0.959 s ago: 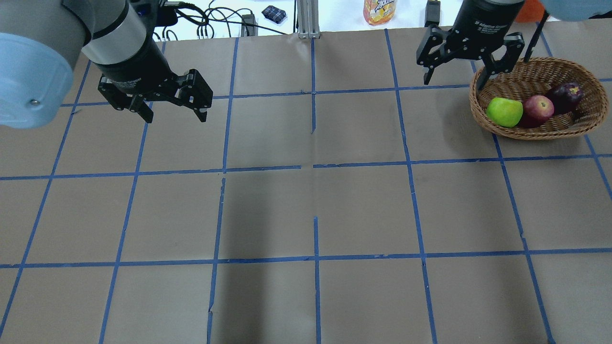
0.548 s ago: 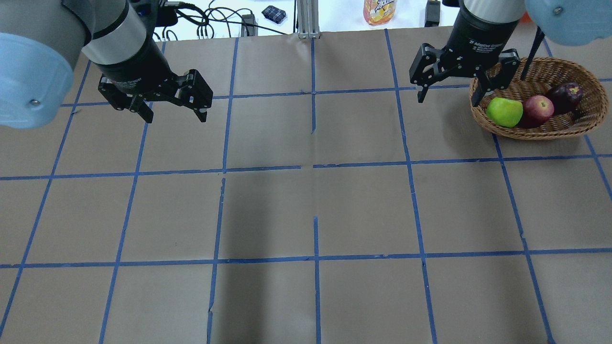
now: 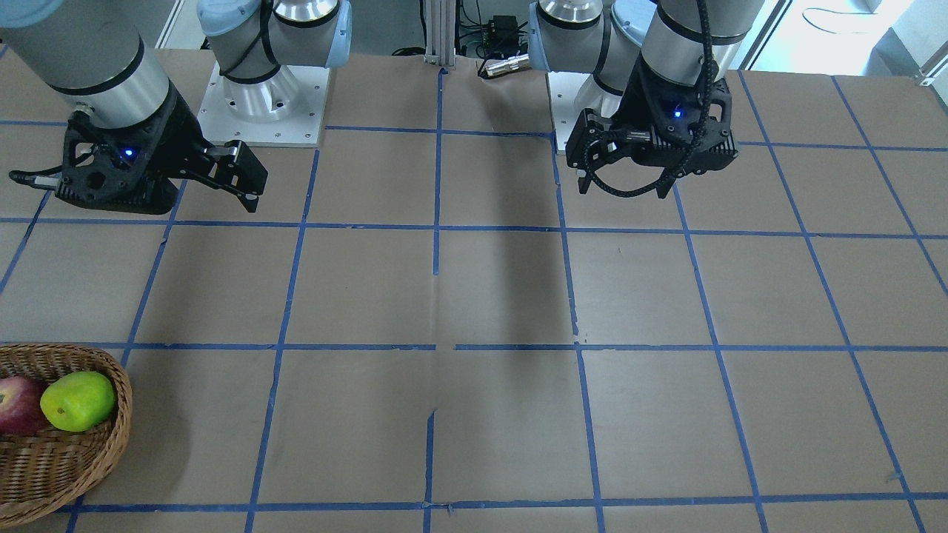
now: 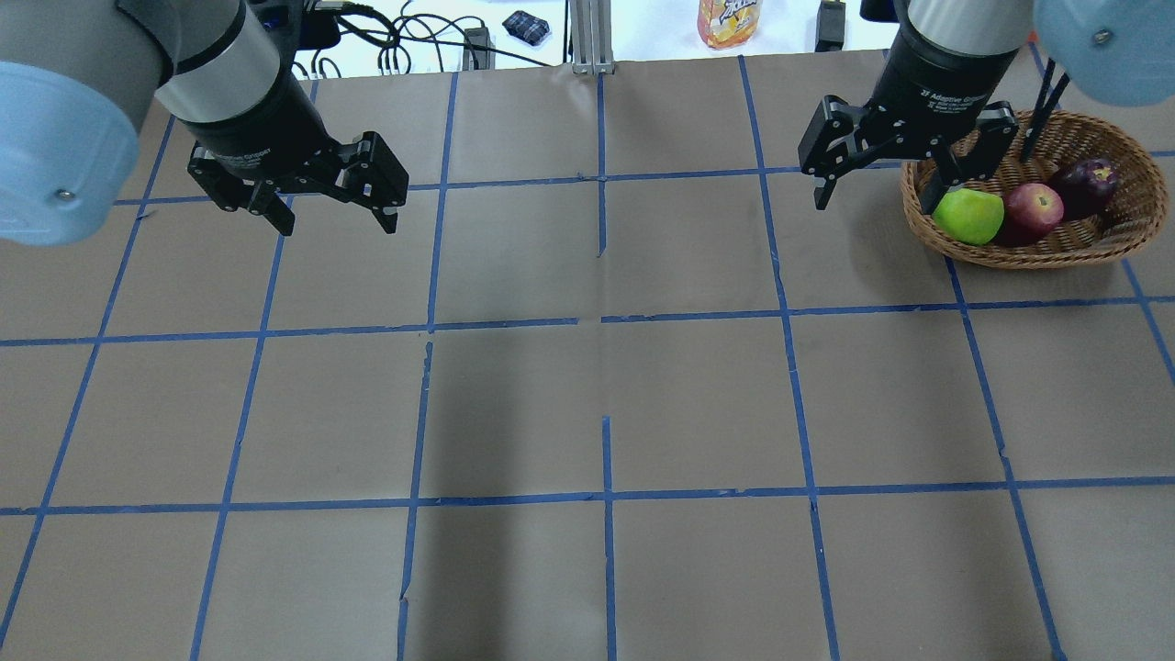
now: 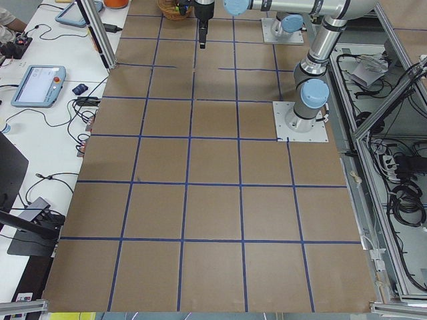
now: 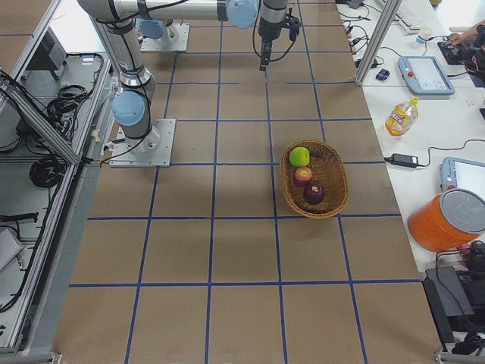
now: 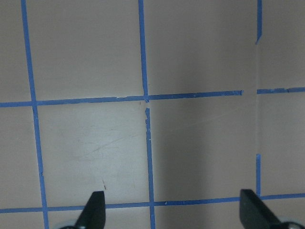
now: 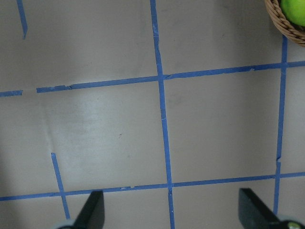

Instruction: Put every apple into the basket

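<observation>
The wicker basket (image 4: pixel 1037 260) stands at the table's far right. In it lie the yellow-green apple (image 4: pixel 968 216), the red apple (image 4: pixel 1035 207) and the dark maroon apple (image 4: pixel 1088 179). All three show in the exterior right view, where the basket (image 6: pixel 333 178) holds them in a row. My right gripper (image 4: pixel 877 202) is open and empty, hovering just left of the basket's rim. Its wrist view shows bare table, with the basket's edge (image 8: pixel 281 24) and the green apple (image 8: pixel 295 9) in the corner. My left gripper (image 4: pixel 338 225) is open and empty over the far left of the table.
A juice bottle (image 4: pixel 728 20), cables (image 4: pixel 395 41) and a small dark object (image 4: pixel 526 26) lie on the white bench beyond the table's far edge. An orange bucket (image 6: pixel 447 216) stands on that bench. Blue tape lines grid the brown table.
My right gripper has moved a little nearer to me and lower in the overhead view, staying open beside the basket's left rim. The left gripper and the apples have not moved.
</observation>
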Controlling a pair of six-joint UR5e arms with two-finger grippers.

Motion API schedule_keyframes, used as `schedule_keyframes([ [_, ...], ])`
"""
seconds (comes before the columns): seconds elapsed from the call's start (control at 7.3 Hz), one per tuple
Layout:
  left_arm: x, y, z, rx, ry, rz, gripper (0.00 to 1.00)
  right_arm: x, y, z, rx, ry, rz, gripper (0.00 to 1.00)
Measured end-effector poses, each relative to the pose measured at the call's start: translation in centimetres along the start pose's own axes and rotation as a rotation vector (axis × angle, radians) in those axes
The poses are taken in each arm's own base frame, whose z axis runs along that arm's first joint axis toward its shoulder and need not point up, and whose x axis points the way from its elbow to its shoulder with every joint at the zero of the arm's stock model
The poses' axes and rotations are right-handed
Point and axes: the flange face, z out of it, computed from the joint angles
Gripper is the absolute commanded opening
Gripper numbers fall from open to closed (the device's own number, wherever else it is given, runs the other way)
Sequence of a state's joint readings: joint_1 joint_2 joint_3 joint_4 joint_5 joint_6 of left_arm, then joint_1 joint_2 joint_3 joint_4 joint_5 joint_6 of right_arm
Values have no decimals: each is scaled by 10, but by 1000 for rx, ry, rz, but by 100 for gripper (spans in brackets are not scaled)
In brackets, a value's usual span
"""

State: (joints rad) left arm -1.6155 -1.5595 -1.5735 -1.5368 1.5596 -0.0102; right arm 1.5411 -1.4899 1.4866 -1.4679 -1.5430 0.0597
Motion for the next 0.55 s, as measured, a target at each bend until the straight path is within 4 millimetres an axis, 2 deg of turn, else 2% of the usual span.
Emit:
schedule_keyframes([
  [0.55, 0, 1, -5, 10, -5, -2, 100, 1, 0, -1, 2, 3, 0, 100],
])
